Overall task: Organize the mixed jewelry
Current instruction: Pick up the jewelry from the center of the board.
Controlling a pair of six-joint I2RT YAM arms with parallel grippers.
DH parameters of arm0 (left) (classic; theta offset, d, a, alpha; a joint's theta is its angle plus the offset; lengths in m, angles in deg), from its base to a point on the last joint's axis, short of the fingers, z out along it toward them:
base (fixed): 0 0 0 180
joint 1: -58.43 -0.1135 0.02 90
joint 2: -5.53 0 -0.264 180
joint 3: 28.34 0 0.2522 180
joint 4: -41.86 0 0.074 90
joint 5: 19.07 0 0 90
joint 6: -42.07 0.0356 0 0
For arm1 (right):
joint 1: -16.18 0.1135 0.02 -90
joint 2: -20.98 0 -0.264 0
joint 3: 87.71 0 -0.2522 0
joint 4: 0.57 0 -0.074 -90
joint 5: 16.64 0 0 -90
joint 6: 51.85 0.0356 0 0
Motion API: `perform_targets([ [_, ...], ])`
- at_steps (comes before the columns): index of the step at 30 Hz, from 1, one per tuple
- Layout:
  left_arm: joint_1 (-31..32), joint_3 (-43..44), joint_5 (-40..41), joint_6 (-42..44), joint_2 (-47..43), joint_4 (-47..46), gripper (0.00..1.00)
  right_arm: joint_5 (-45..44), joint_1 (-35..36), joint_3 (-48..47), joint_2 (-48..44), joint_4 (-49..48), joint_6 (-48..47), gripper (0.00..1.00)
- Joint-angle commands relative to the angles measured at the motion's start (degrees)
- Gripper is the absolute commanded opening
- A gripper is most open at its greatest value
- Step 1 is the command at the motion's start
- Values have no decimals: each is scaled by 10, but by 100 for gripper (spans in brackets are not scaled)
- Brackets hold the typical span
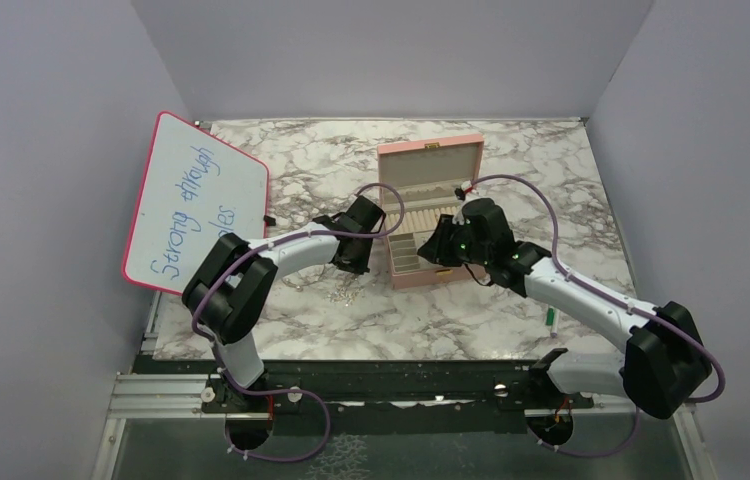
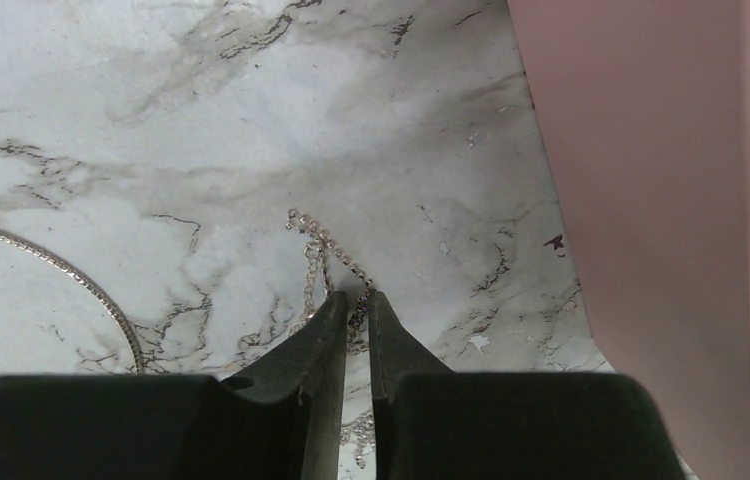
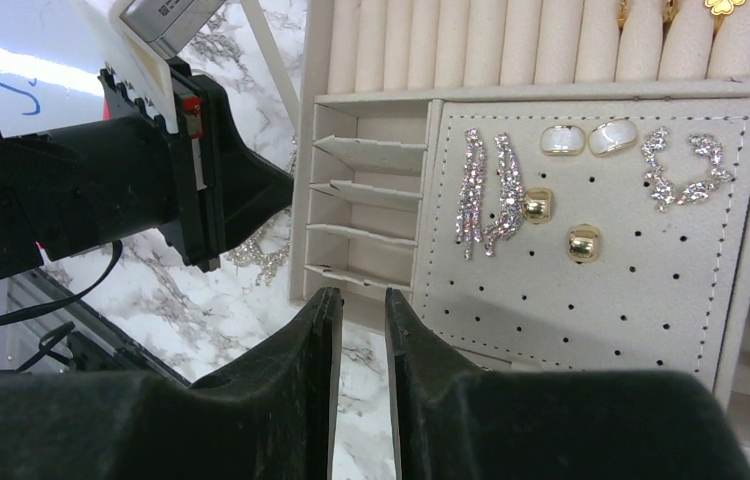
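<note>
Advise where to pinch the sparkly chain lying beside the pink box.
Pinch the sparkly chain at its bunched strands by the left gripper, coming straight down. It lies limp and flat on the marble table, and the pink box walls off one side.

The box (image 1: 426,280) stands open at mid-table (image 1: 351,320), with the whiteboard (image 1: 196,205) leaning at the left edge and the pen (image 1: 551,320) lying front right. On the table just left of the box lies a chain (image 2: 323,240), and the hoop (image 2: 61,268) lies farther left. Inside the box, the rolls (image 3: 471,45) run along the back, the slots (image 3: 366,215) sit front left, and earrings (image 3: 551,190) lie on the panel (image 3: 631,290) to their right.
</note>
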Motion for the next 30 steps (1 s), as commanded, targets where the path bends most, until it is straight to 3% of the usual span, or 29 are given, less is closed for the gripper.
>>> perform_targets([
  [1, 5, 3, 5, 6, 24, 3, 10, -16, 0, 7, -16, 12, 2, 27],
  [4, 8, -3, 14, 3, 23, 3, 0, -21, 0, 5, -20, 15, 3, 27],
  [21, 8, -6, -40, 25, -156, 7, 0, 48, 0, 2, -17, -32, -29, 27],
  [30, 7, -17, -77, 70, -237, 24, 0, 103, 0, 14, 1, -125, -69, 40],
])
